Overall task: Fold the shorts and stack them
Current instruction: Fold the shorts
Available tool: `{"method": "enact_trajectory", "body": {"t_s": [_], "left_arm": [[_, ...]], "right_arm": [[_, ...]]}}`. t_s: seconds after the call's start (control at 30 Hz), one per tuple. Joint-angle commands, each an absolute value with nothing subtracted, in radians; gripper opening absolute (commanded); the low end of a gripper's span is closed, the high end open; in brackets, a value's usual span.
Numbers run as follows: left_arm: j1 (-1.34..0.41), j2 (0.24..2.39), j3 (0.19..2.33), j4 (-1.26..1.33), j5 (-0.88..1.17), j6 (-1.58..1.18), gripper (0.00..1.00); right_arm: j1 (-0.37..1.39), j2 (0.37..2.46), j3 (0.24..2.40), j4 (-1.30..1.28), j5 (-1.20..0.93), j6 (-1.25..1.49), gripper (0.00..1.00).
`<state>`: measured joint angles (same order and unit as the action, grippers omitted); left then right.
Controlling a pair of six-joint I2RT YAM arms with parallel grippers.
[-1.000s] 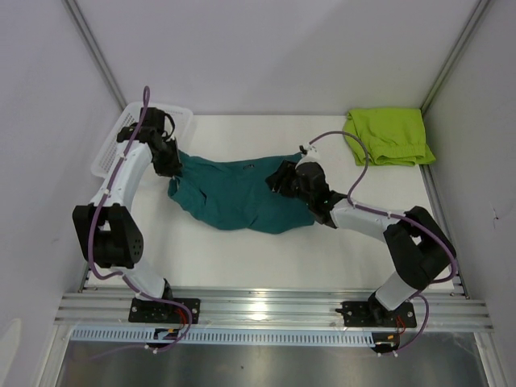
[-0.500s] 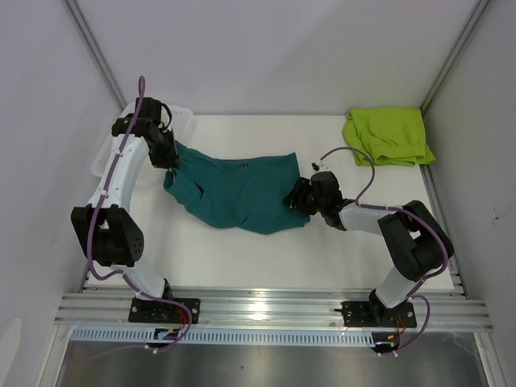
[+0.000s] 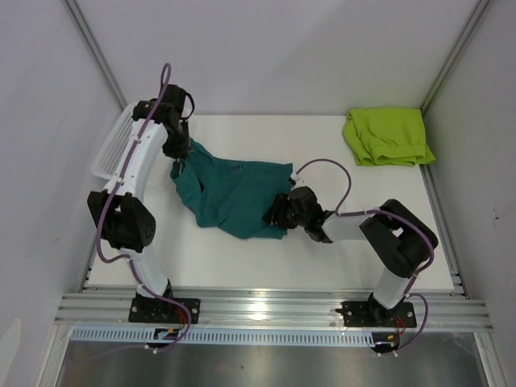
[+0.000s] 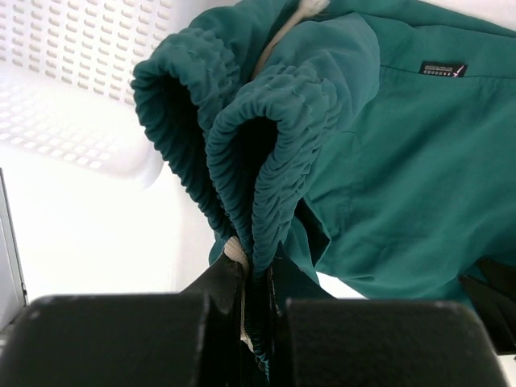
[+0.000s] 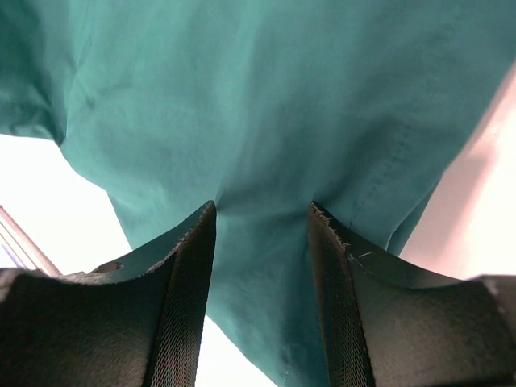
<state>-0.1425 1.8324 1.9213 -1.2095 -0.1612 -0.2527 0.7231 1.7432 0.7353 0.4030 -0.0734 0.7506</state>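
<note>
At the near edge of the table (image 3: 322, 262) the two arms stand on their metal rail (image 3: 266, 306). The right arm bends low and reaches to the left, so the right gripper (image 3: 276, 214) is down at the near right edge of the dark teal shorts (image 3: 238, 193). In its wrist view the two fingers (image 5: 189, 274) stand apart, and teal cloth fills the gap between them. The jaws are spread, not pressed on the cloth.

The teal shorts lie spread out, mostly smooth, a little left of the middle of the table. The near part rests on the surface and the far left corner is pulled upward. That corner is the gathered waistband (image 4: 242, 121), and the left gripper (image 3: 179, 153) holds it. Its jaws are pressed together on the elastic, and the cloth hangs down from there. A white drawstring (image 4: 294, 16) shows at the waistband and a small dark label (image 4: 443, 69) on the cloth.

Just left of this gripper is the white mesh basket (image 3: 113, 149), at the far left side of the table. The lime green shorts (image 3: 387, 135) are well apart from both grippers — they lie as a compact folded heap in the far right corner.
</note>
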Motion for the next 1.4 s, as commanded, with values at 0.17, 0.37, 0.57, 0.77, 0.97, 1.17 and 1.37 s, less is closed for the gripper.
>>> {"method": "enact_trajectory", "body": {"t_s": [0.17, 0.37, 0.57, 0.77, 0.97, 1.17, 1.37], "left_arm": [[-0.241, 1.841, 2.019, -1.293, -0.255, -0.299, 0.00], [-0.314, 1.852, 2.028, -1.321, -0.310, -0.337, 0.00], [-0.354, 1.879, 2.051, -1.330, -0.324, -0.364, 0.00], [-0.400, 1.917, 2.077, -1.338, -0.325, -0.379, 0.00], [-0.425, 1.950, 2.065, -1.333, -0.336, -0.390, 0.00], [-0.440, 1.967, 2.066, -1.316, -0.321, -0.399, 0.00], [-0.471, 1.967, 2.056, -1.287, -0.291, -0.416, 0.00]], "right_arm": [[0.804, 1.798, 0.752, 0.350, -0.038, 0.778, 0.51], [0.808, 1.798, 0.767, 0.353, -0.049, 0.788, 0.51], [0.778, 1.703, 0.886, 0.174, -0.058, 0.750, 0.54], [0.747, 1.614, 0.930, 0.101, -0.084, 0.733, 0.57], [0.675, 1.533, 0.927, 0.058, -0.101, 0.715, 0.58], [0.569, 1.474, 0.910, 0.020, -0.130, 0.675, 0.58], [0.511, 1.508, 0.864, 0.058, -0.140, 0.661, 0.57]]}}
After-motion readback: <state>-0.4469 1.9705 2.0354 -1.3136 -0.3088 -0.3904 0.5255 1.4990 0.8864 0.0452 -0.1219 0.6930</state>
